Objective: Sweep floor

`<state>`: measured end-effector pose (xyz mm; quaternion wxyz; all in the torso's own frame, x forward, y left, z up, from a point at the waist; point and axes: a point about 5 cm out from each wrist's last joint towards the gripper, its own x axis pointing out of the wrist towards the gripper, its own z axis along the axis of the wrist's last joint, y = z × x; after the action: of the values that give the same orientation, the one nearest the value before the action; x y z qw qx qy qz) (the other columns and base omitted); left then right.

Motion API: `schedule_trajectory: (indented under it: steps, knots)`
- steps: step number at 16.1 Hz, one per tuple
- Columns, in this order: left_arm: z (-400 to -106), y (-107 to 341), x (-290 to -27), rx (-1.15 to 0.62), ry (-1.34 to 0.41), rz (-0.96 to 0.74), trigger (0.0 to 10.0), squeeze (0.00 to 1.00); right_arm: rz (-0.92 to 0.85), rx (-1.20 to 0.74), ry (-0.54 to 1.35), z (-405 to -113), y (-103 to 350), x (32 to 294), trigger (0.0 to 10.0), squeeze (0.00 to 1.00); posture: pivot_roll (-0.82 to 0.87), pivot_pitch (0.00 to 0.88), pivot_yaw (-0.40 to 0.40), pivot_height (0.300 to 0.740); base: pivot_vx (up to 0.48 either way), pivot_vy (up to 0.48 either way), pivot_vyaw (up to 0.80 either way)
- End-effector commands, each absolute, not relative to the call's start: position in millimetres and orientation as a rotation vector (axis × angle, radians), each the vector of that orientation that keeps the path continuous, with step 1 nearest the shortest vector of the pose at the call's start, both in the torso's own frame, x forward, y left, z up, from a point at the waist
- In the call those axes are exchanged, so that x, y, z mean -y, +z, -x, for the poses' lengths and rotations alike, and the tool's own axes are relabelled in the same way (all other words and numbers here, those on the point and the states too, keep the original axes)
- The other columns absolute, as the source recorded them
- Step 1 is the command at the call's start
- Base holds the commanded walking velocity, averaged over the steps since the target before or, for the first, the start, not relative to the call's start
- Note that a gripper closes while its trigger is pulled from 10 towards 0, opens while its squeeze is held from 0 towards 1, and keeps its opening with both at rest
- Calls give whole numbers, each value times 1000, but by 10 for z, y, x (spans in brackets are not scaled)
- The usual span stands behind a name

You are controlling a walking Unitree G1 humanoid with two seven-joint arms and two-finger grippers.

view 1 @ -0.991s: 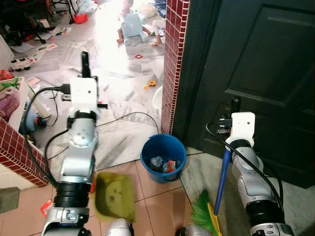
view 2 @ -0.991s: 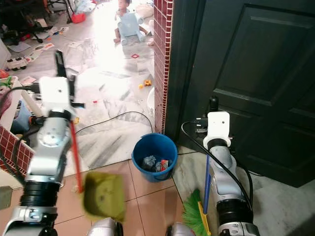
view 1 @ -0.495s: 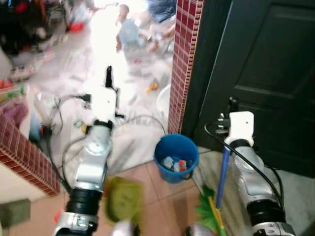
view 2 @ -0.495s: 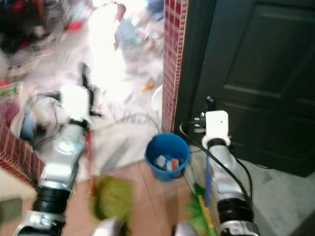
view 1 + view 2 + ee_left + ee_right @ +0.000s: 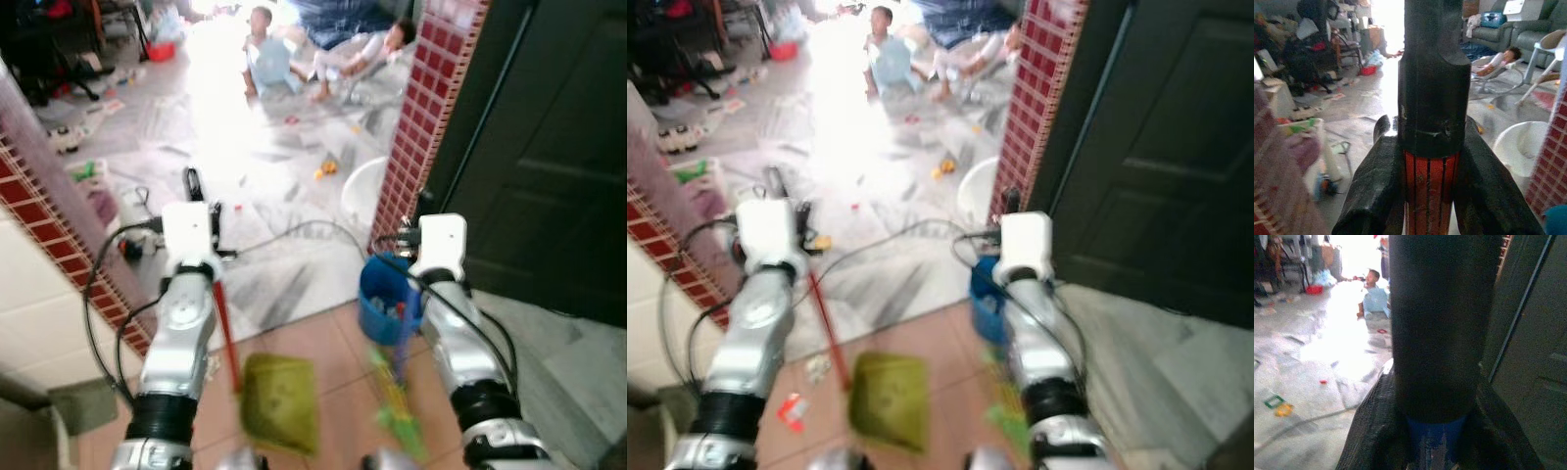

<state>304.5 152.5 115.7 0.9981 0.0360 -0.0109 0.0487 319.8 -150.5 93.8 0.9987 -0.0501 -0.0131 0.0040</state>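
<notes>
Green and blurred, the dustpan hangs low over the tan floor tiles on the near left side of the blue bucket, at the bottom of a red handle that runs steeply up to the left gripper, whose two black fingers are closed tight around the handle just below its black end cap. The right gripper is likewise clamped shut on the blue handle of the broom, which hangs nearly upright directly in front of the bucket, with its green bristles down on the tiles just nearer than the bucket. Broom and dustpan therefore lie side by side, the bristles to the right of the pan with a bare strip of tile between them; by my reading the sweep has to go from the broom leftward into the pan, so the right arm does the moving. The bucket holds some scraps and stands at the foot of a red brick pillar, with a dark door to its right. Beyond it, a black cable trails over the pale marble floor, a white basin sits behind the pillar, and two people sit far off in bright light. The bucket itself crowds the broom and could be knocked.
</notes>
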Motion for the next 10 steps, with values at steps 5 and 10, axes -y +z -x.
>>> schedule_trajectory:
  steps: [5, 10]
  knots:
    - [-2955, 1032, -1588, -5, 112, -42, 10000, 0, 61, 57, -32, -3185, 945, 1569, 10000, 0, -45, 0, 45, 740, 0, 0, 0]
    - [-2869, 954, -1626, -45, 121, -40, 10000, 0, 39, 26, -51, -3043, 833, 1589, 10000, 0, -45, 0, 68, 740, 0, 0, 0]
